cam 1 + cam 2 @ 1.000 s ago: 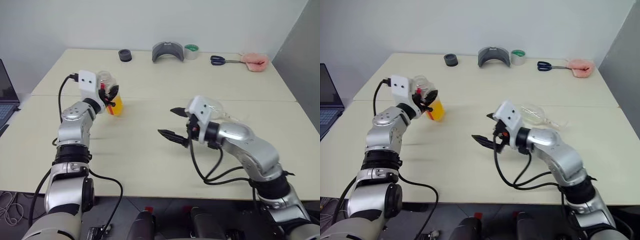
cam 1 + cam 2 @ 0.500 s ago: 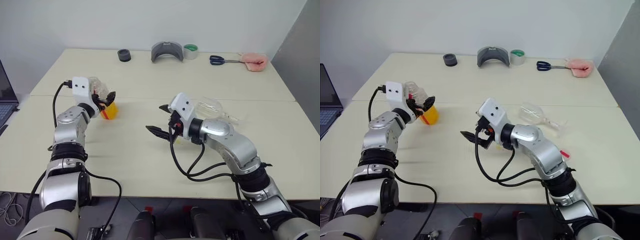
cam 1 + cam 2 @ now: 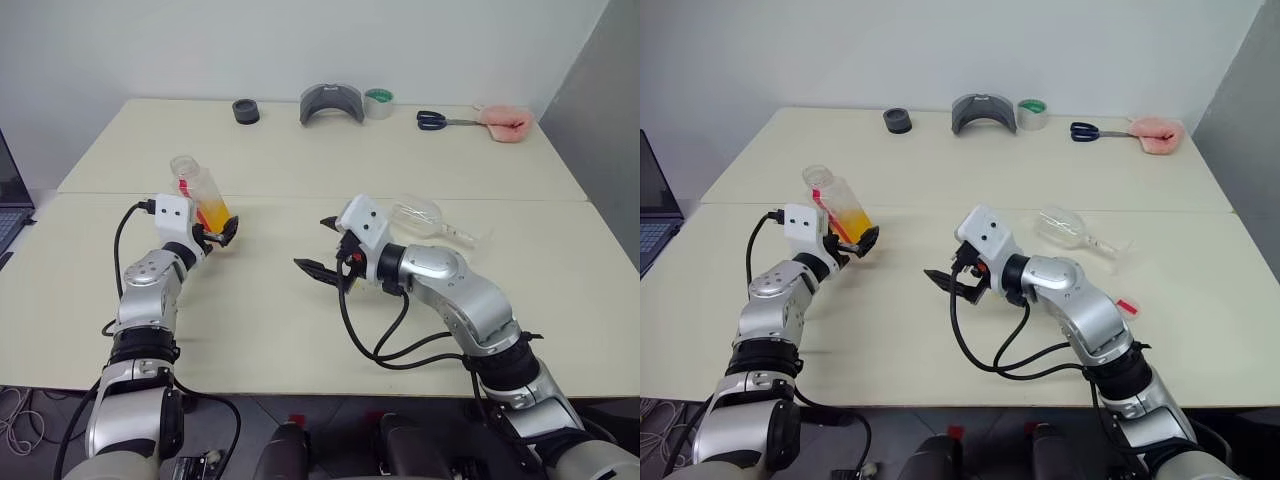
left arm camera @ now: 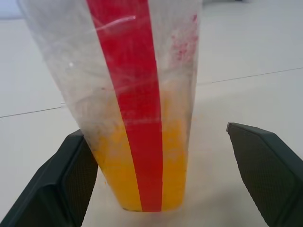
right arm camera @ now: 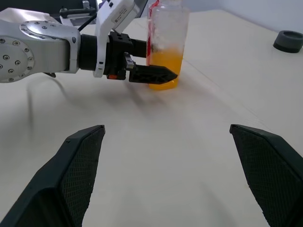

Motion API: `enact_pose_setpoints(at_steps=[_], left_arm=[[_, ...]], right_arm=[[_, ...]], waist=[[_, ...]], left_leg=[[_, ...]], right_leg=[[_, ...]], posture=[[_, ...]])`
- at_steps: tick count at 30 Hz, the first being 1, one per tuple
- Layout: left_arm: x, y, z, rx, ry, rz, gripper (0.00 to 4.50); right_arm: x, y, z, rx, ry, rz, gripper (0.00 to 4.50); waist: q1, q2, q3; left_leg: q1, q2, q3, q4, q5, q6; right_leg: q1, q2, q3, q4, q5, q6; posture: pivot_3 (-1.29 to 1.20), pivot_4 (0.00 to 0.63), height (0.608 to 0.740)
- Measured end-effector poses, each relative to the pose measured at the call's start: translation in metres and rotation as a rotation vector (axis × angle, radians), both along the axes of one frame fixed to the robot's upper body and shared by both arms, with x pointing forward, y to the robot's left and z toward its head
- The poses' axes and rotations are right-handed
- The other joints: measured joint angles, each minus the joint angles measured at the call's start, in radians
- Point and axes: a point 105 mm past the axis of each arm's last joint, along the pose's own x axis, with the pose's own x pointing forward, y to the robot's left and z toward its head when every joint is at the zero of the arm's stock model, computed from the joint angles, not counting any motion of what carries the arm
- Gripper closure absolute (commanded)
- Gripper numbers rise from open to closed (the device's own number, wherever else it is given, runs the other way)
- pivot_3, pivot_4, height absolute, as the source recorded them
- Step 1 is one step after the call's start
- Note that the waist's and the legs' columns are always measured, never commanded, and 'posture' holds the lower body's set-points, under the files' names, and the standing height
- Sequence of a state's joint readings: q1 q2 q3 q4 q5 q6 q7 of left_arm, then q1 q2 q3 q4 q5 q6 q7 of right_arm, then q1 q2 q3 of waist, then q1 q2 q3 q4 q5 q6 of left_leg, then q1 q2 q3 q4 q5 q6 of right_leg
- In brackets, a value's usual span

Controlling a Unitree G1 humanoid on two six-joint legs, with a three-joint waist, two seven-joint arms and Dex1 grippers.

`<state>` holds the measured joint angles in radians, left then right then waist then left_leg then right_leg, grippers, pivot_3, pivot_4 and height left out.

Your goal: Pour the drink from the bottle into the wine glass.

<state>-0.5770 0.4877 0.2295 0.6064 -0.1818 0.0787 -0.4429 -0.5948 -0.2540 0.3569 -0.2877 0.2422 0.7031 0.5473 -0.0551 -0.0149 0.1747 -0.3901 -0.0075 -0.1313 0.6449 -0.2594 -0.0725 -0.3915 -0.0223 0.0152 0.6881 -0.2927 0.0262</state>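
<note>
The bottle (image 3: 200, 194) stands on the tabletop (image 3: 300, 320) toward its left edge, a red strip down its side, the drink (image 4: 142, 165) filling its lower part. The left fingers (image 4: 71, 184) are spread, one touching the bottle. The right fingers (image 5: 265, 165) are spread and empty. The wine glass (image 3: 425, 217) lies tipped over right of centre.

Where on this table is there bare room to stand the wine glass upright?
Free: the wide near stretch of table between the bottle at the left gripper and the right gripper. Crowded: the far edge, with black ring, grey holder, tape roll, scissors. The wine glass lies behind the right arm.
</note>
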Motion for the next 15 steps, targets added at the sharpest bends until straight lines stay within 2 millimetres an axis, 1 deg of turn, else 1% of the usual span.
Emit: enact_pose_setpoints(at_steps=[5, 9, 12, 14, 15], left_arm=[[-0.009, 0.003, -0.009, 0.011, 0.006, 0.021, 0.03], [-0.022, 0.004, -0.013, 0.011, -0.019, 0.031, 0.03], [-0.039, -0.002, -0.015, -0.009, -0.046, -0.003, 0.03], [-0.051, -0.007, -0.019, -0.024, -0.036, -0.039, 0.03], [-0.060, -0.013, -0.021, -0.025, -0.029, -0.078, 0.03]], right_arm=[[-0.005, -0.008, -0.006, -0.018, -0.003, -0.011, 0.00], [-0.008, -0.023, -0.019, -0.064, 0.003, -0.047, 0.00], [-0.011, -0.037, -0.024, -0.096, -0.028, -0.117, 0.00], [-0.011, -0.047, -0.022, -0.092, -0.054, -0.179, 0.00], [-0.011, -0.054, -0.018, -0.085, -0.079, -0.227, 0.00]], waist=[[0.001, 0.000, 0.000], [0.004, 0.000, 0.000], [0.004, 0.000, 0.000], [0.004, 0.000, 0.000], [0.005, 0.000, 0.000]], left_leg=[[0.000, 0.000, 0.000, 0.000, 0.000, 0.000], [0.000, 0.000, 0.000, 0.000, 0.000, 0.000], [0.000, 0.001, 0.000, -0.001, 0.000, 0.000], [0.000, 0.001, 0.000, -0.001, 0.000, 0.001], [0.000, 0.001, 0.000, -0.001, 0.000, 0.001]], right_leg=[[0.000, 0.000, 0.000, 0.000, 0.000, 0.000], [0.000, 0.000, 0.000, 0.000, 0.000, 0.000], [0.000, 0.000, 0.001, -0.001, 0.000, 0.000], [0.000, -0.001, 0.002, -0.001, 0.000, 0.000], [0.000, 0.000, 0.002, -0.001, 0.000, 0.000]], posture=[[0.00, 0.150, 0.740], [0.00, 0.150, 0.740], [0.00, 0.150, 0.740], [0.00, 0.150, 0.740], [0.00, 0.150, 0.740]])
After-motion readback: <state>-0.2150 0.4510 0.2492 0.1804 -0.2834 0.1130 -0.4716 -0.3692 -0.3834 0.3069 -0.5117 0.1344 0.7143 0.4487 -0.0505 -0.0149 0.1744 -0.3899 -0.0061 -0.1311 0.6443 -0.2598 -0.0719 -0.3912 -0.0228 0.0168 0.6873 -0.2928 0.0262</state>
